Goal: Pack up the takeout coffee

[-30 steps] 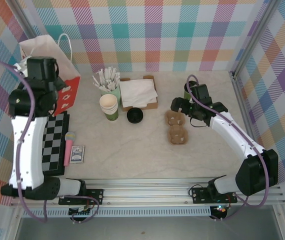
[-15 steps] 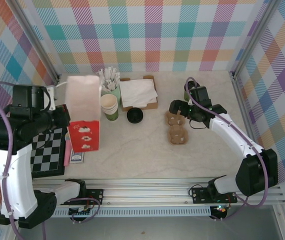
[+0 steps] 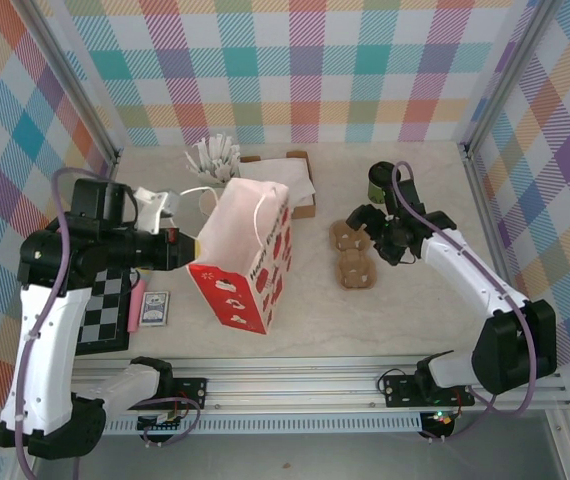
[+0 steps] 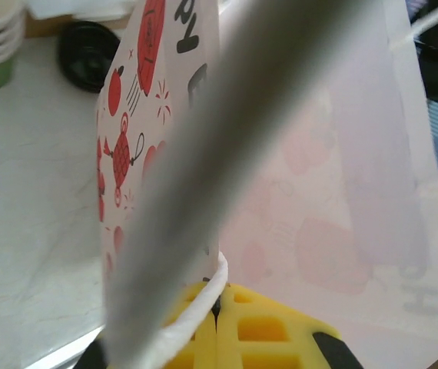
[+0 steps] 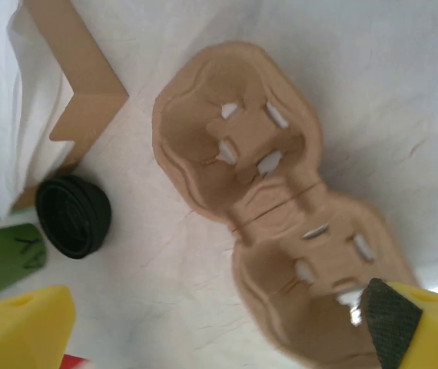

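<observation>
Colours and prints
A white paper bag [image 3: 240, 265] printed with red figures is seen at centre, a black-and-white checkerboard [image 3: 105, 308] lower left, a brown cup carrier [image 3: 353, 255] right of centre, a green, black-lidded cup [image 3: 381, 180] upper right.

— Where's the takeout coffee cup [image 3: 378, 182]?
— On the table [image 3: 415, 320], close to the back edge and right of the middle, a little short of the back right corner.
— What does it look like from above?
— Small, with a green paper wall and a dark round top that looks like a black lid [image 3: 378, 173], though it's too small to be sure.
— Tipped over?
— No, it stands upright on its base, on its own, with bare table around it.
</observation>
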Motion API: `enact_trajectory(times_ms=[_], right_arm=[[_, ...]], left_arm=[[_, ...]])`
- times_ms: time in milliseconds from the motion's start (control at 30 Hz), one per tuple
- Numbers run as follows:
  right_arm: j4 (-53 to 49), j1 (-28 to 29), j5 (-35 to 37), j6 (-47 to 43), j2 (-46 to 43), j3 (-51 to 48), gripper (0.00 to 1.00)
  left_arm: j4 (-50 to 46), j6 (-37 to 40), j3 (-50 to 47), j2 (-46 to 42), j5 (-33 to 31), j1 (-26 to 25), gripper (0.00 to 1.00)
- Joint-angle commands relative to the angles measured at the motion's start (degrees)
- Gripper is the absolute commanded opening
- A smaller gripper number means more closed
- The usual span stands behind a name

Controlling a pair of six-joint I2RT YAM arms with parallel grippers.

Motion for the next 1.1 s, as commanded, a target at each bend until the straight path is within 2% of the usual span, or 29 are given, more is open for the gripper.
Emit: enact_trajectory(times_ms=[0, 133, 233, 433, 500, 700, 800, 900, 1067], right_arm=[[0.06, 0.28, -4.53, 17.03, 2.29, -0.37, 0.94], [-2.05, 1.19, -3.29, 24.69, 6.91, 1.23, 0.89], [-2.62, 2.2, -1.06, 31.18, 9.9, 1.83, 0.88], [-2.4, 4.46, 4.34, 40.25, 14.37, 3.42, 0.8], [-2.62, 4.66, 4.56, 41.27, 16.14, 4.17, 0.79], [-2.65, 5.55, 4.93, 41.6, 21.2, 6.23, 0.76], [-3.07, 5.71, 5.5, 43.05, 23.12, 6.52, 0.75], [-1.92, 6.11, 6.42, 44.13, 23.87, 5.79, 0.7], [-2.0, 6.38, 9.77, 42.44, 25.69, 6.25, 0.59]], left_arm=[[6.18, 4.04, -1.46, 2.76, 5.79, -3.41, 0.0], [8.46, 8.75, -1.76, 7.1, 2.25, -11.09, 0.0], [8.81, 12.17, -0.08, 10.97, 2.4, -13.65, 0.0], [8.98, 15.88, 0.91, 16.46, -0.9, -13.99, 0.0], [8.57, 17.76, 0.81, 17.01, -0.86, -13.99, 0.0], [7.78, 20.34, 0.08, 16.74, -6.29, -13.64, 0.0], [8.47, 21.33, -0.42, 16.62, -5.29, -13.37, 0.01], [8.92, 21.8, -0.59, 17.7, -3.15, -13.36, 0.02], [8.77, 26.01, 0.18, 20.02, 7.33, -13.45, 0.05]])
